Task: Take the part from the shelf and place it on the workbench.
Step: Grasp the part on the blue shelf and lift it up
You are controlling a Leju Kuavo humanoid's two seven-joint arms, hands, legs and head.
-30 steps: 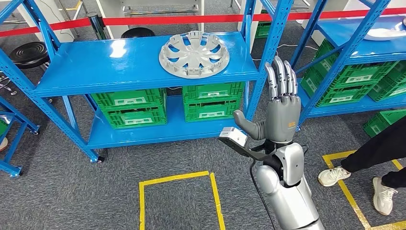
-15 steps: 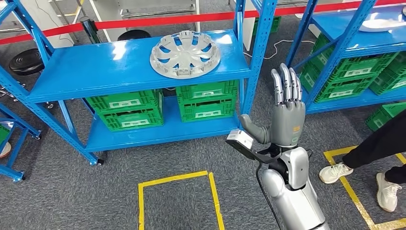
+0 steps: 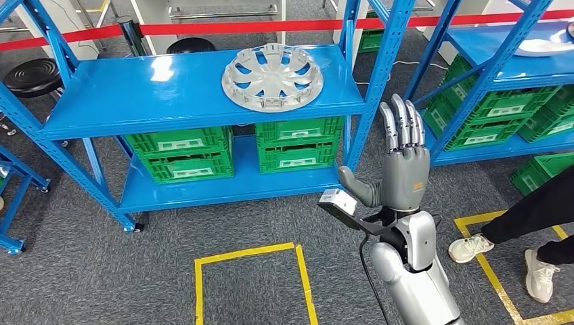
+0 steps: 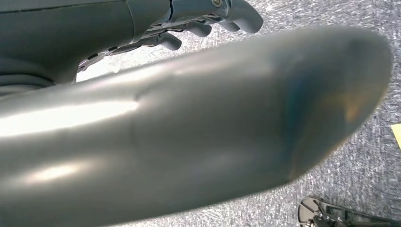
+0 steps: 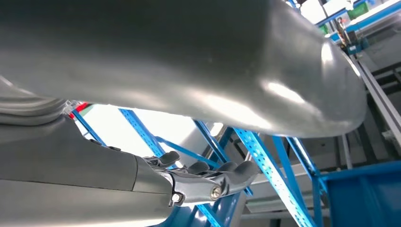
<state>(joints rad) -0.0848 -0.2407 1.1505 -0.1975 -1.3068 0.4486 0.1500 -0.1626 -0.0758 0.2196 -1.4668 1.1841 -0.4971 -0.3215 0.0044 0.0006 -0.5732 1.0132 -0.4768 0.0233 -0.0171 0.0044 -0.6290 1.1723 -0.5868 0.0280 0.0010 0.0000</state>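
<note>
Beyond raised right hand (image 3: 404, 166), part (image 3: 273, 76)

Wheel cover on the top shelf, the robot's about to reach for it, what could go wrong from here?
1. The right hand is raised, fingers straight, right beside the blue shelf post; reaching toward the wheel cover could knock that post.
2. The cover is wide and flat on the shelf board, so one hand may slip or tip it off.
3. A person's legs stand close on the right; turning with the part could bump them.

Left hand (image 4: 203, 19) perhaps open, mostly hidden
</note>
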